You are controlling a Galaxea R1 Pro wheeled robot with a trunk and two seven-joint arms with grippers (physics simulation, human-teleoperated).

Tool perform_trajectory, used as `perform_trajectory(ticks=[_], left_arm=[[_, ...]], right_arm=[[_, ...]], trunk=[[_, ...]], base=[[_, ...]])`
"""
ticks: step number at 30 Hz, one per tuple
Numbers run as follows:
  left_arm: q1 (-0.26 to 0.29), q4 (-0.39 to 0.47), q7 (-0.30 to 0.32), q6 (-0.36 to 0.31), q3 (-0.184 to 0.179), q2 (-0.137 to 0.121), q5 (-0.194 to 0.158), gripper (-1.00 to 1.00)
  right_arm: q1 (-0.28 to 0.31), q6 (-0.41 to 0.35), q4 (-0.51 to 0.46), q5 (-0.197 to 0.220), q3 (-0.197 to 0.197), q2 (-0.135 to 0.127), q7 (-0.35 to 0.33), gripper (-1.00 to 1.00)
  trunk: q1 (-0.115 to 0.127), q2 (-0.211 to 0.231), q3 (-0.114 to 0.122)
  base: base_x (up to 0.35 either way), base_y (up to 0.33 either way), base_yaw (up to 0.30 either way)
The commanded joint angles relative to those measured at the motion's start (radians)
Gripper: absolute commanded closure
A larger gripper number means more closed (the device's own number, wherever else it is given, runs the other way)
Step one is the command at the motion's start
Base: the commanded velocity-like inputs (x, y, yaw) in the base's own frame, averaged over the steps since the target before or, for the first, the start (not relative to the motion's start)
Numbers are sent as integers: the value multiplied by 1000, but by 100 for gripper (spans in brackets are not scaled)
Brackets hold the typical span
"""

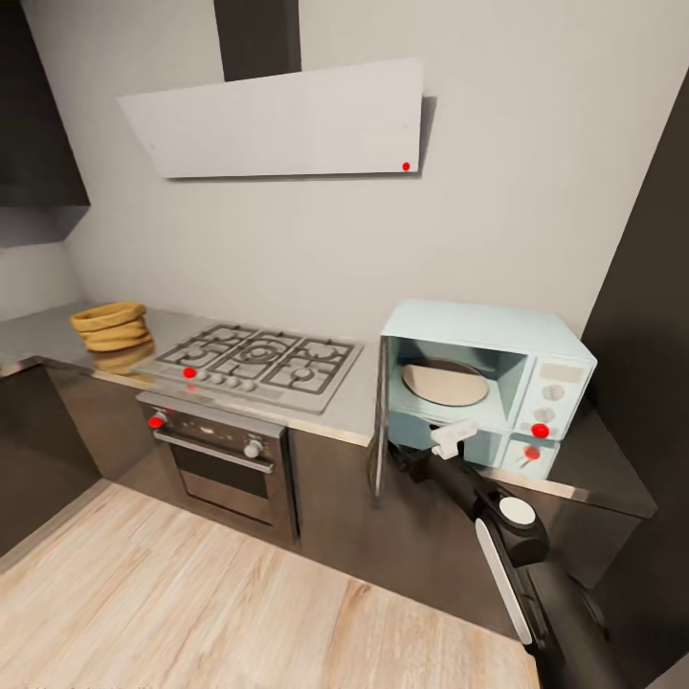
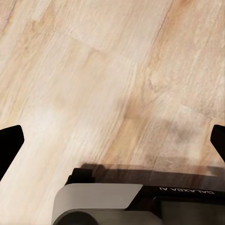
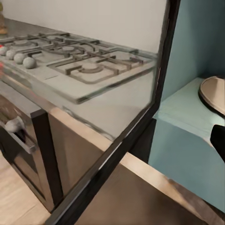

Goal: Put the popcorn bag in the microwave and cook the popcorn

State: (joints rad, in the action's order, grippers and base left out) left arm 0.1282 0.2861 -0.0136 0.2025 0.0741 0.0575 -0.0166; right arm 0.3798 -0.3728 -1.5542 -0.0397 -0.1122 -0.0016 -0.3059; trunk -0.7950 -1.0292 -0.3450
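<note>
The tan popcorn bag (image 1: pixel 110 325) sits on the grey countertop (image 1: pixel 38 337) at the far left, beside the hob. At the right stands the pale-blue microwave (image 1: pixel 536 344), its glass door (image 1: pixel 381 421) swung wide open, and a round turntable (image 1: pixel 443 382) lies inside. My right gripper (image 1: pixel 407 457) hangs low by the door's lower edge. In the right wrist view the door frame (image 3: pixel 117 154) crosses between the hob and the microwave's cavity (image 3: pixel 187 108), and one fingertip (image 3: pixel 219 140) shows far out at the side. My left gripper (image 2: pixel 112 140) is open over bare wood floor.
A steel gas hob (image 1: pixel 258 359) with grey grates lies between bag and microwave, with an oven (image 1: pixel 220 459) below it and a white extractor hood (image 1: pixel 287 120) above. A dark tall cabinet (image 1: pixel 651 287) flanks the microwave on the right. Pale wood floor (image 1: pixel 191 603) spreads in front.
</note>
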Motion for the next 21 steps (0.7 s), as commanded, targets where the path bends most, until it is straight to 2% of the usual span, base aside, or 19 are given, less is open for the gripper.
perform_trajectory(ticks=[1,21], left_arm=[[1,-1,1,3,6,1,-2,-100],[0,-1,1,3,6,1,-2,-100]], right_arm=[[1,-5,-2,-3,0,0,-4,-100],[1,-5,-3,-3,0,0,-4,-100]], trunk=[[0,-1,-1],[0,-1,-6]], base=[[0,0,27],[0,0,103]])
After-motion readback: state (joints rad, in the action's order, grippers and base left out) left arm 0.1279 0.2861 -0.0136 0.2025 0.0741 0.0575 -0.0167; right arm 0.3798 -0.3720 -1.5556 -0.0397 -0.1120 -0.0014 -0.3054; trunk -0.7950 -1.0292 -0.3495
